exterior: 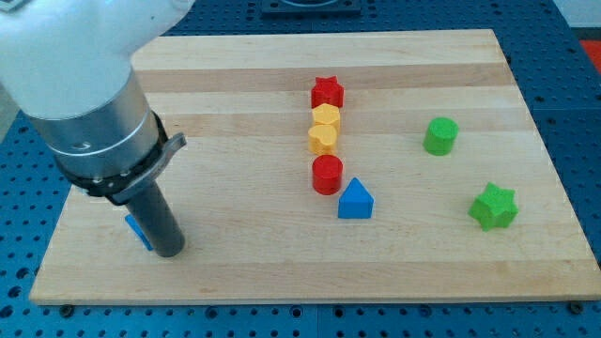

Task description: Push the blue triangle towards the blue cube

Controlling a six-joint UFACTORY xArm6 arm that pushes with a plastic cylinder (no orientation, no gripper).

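Note:
The blue triangle [355,200] lies on the wooden board [235,84], right of centre, just below and to the right of the red cylinder [327,175]. The blue cube [137,230] is near the board's lower left and is mostly hidden behind my rod; only a sliver shows on the rod's left side. My tip [169,252] rests on the board right beside the blue cube, far to the left of the blue triangle.
A column of blocks stands at centre: red star [327,92], yellow hexagon [326,116], yellow heart [322,139], then the red cylinder. A green cylinder [439,136] and a green star [493,207] lie at the view's right. The arm's large body covers the view's upper left.

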